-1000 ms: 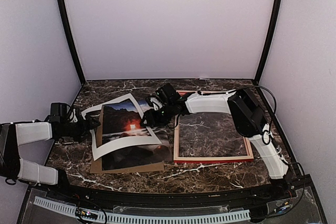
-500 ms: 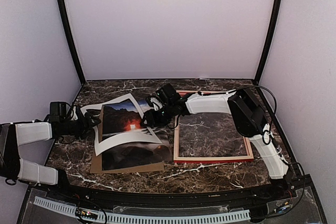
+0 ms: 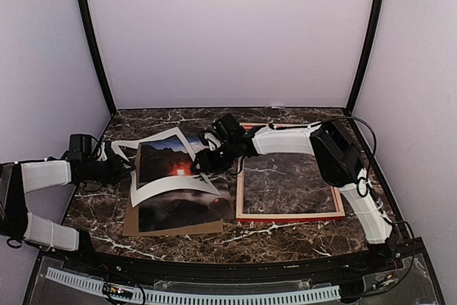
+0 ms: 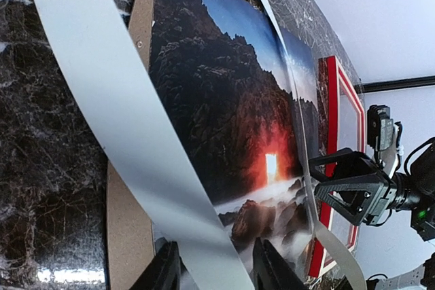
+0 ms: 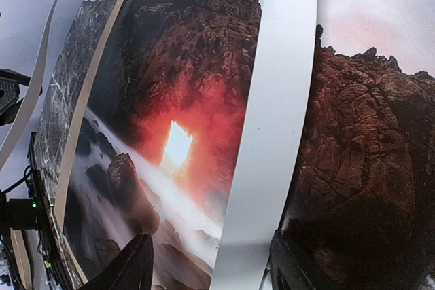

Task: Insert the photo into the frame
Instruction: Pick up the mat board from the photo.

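Overhead, the photo (image 3: 187, 208) lies on a brown board (image 3: 133, 223), left of the red frame (image 3: 285, 216), with a white mat (image 3: 153, 194) bowed above it. Only the wrist views show the left claw (image 4: 217, 273) and right claw (image 5: 214, 263) straddling mat bands; I cannot tell if either grips. Dark marble surface (image 3: 300, 241), pale walls.

Covered and cropped around the mat board (image 3: 175, 188)
The mat board masks bands of the photo (image 3: 182, 208); below it the backing board (image 3: 132, 228) shows only an edge. Right of it the right arm (image 3: 285, 139) crosses the frame (image 3: 289, 215). Whether the left gripper (image 4: 216, 266) pinches it cannot be told.
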{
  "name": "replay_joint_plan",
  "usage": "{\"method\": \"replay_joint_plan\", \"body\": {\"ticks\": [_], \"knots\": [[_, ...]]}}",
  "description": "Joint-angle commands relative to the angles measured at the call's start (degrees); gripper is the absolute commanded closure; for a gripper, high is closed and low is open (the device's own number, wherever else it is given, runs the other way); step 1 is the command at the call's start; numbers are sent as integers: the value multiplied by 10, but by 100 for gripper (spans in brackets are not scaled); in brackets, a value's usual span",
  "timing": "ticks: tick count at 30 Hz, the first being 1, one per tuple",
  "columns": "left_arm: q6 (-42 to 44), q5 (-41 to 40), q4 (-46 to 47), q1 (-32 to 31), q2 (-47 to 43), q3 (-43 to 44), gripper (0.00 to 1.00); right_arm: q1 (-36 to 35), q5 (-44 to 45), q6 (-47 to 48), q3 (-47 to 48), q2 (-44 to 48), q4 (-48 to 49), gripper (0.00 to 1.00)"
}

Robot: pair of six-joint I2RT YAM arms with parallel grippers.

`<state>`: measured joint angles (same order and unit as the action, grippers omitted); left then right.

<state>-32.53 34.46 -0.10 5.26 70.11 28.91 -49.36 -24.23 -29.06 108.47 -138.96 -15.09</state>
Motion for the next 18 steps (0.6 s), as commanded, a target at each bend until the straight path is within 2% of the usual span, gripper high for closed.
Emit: {"method": "replay_joint_plan", "body": {"ticks": [1,6,10,18], "knots": [[21,-2,-29,-13,18,16,63,-7,12,1,-3,-20,-75,40],[25,-9,-35,-22,26,20,65,-7,26,6,-1,-18,-82,40],[27,-18,-42,-25,18,22,65,-9,74,24,11,-16,-111,41],[29,-19,-49,-31,14,31,64,-25,174,64,57,-27,-175,51]]}}
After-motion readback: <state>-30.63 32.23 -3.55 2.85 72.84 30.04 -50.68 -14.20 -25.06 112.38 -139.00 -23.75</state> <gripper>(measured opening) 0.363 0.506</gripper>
